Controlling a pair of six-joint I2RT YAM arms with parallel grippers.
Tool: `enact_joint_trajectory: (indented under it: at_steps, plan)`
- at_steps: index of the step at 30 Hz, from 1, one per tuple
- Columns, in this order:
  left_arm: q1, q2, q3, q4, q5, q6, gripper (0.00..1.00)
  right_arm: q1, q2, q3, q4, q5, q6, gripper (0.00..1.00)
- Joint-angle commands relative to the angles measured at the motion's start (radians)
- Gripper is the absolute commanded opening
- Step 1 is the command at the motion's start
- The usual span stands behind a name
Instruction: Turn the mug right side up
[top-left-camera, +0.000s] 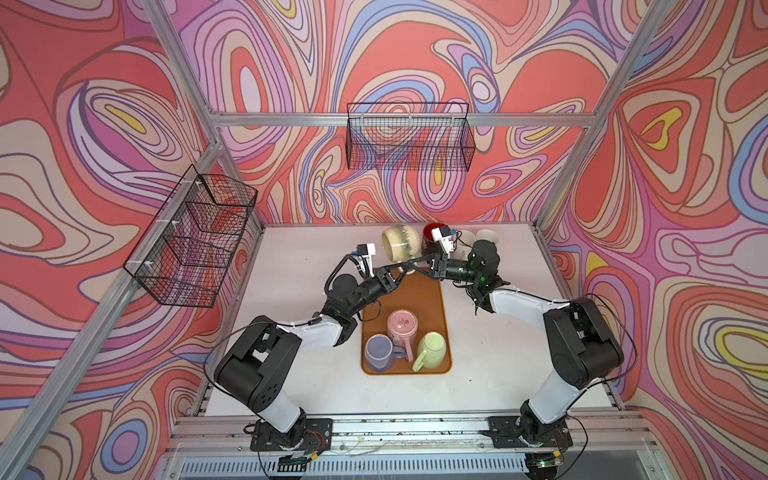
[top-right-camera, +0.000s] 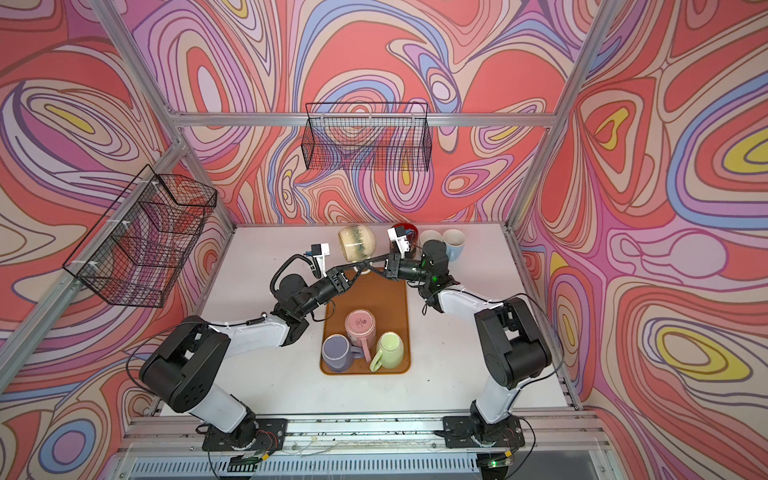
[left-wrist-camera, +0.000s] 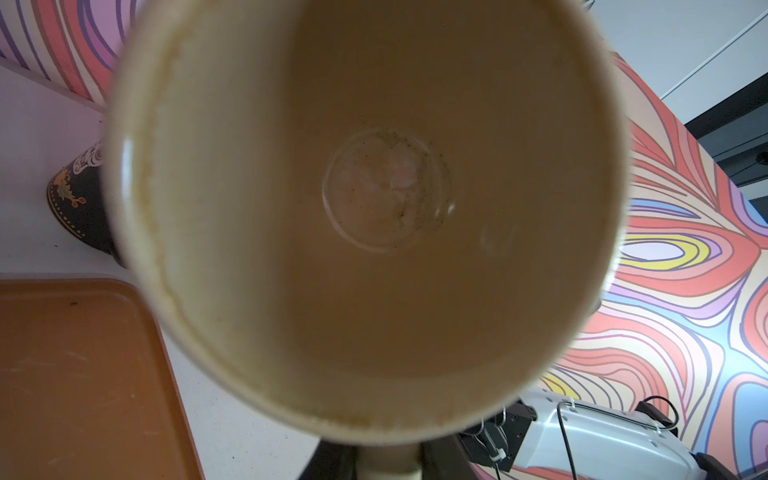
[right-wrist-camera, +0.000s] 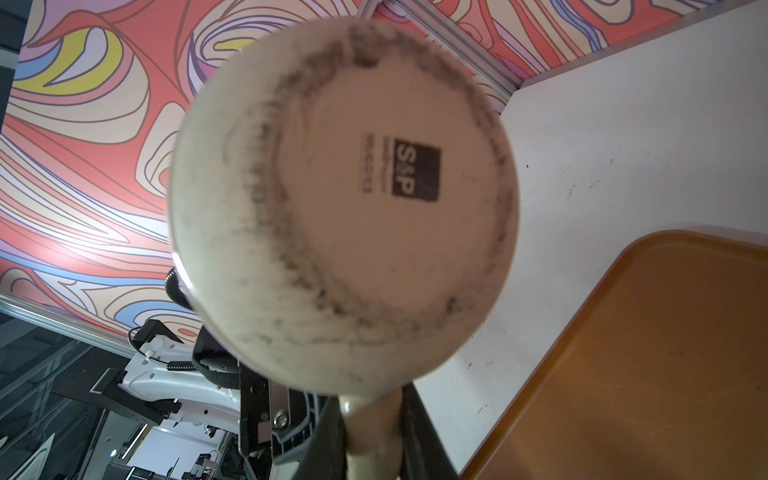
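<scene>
Mug (top-left-camera: 400, 243) held aloft on its side at the far end of the tray (top-left-camera: 430, 303), long axis level: mouth toward left tool (left-wrist-camera: 388, 461), base toward right tool (right-wrist-camera: 372, 440). Right tool pinches the handle (right-wrist-camera: 368, 409); left tool flanks it, grip not discernible. Righting probably requires swinging the mouth upward.

My left arm (top-left-camera: 311, 328) and right arm (top-left-camera: 552, 395) wear white shells (top-left-camera: 521, 305) between bulky black joints (top-left-camera: 582, 345); black cables (top-left-camera: 334, 272) loop, green lights (top-left-camera: 482, 277) glow.

Robot lab test cell: aluminium frame (top-left-camera: 399, 120), swirl-printed backdrop (top-left-camera: 415, 50), rail-mounted arms (top-left-camera: 577, 345), wire baskets (top-left-camera: 409, 137).
</scene>
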Motion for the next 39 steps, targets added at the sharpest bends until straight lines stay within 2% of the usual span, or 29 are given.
enact_joint_trajectory:
  at_steps: [1, 7, 10, 20, 28, 32, 34, 36, 39]
  plan:
    - [0.004, 0.000, -0.010, 0.018, -0.007, 0.032, 0.29, -0.003, -0.079, 0.021, 0.101, -0.002, -0.009, 0.00]
    - [0.004, -0.014, -0.007, -0.005, -0.005, 0.046, 0.39, -0.001, -0.084, 0.020, 0.105, 0.005, -0.009, 0.00]
    - [0.004, -0.027, -0.005, -0.032, -0.005, 0.060, 0.39, -0.002, -0.084, 0.020, 0.101, 0.009, -0.010, 0.00]
    - [0.005, -0.062, -0.001, -0.074, -0.012, 0.083, 0.20, -0.002, -0.081, 0.023, 0.079, 0.023, -0.023, 0.00]
    - [0.003, -0.078, 0.012, -0.127, -0.009, 0.106, 0.19, -0.002, -0.086, 0.025, 0.058, 0.031, -0.041, 0.00]
    - [0.004, -0.079, 0.009, -0.134, -0.013, 0.108, 0.16, -0.002, -0.089, 0.025, 0.054, 0.034, -0.044, 0.00]
    - [0.004, -0.080, 0.008, -0.135, -0.014, 0.109, 0.18, -0.003, -0.093, 0.026, 0.052, 0.034, -0.047, 0.00]
    - [0.003, -0.081, 0.006, -0.141, -0.013, 0.112, 0.30, -0.002, -0.096, 0.025, 0.050, 0.032, -0.050, 0.00]
    - [0.003, -0.083, 0.002, -0.138, -0.013, 0.114, 0.40, -0.003, -0.101, 0.025, 0.037, 0.033, -0.059, 0.00]
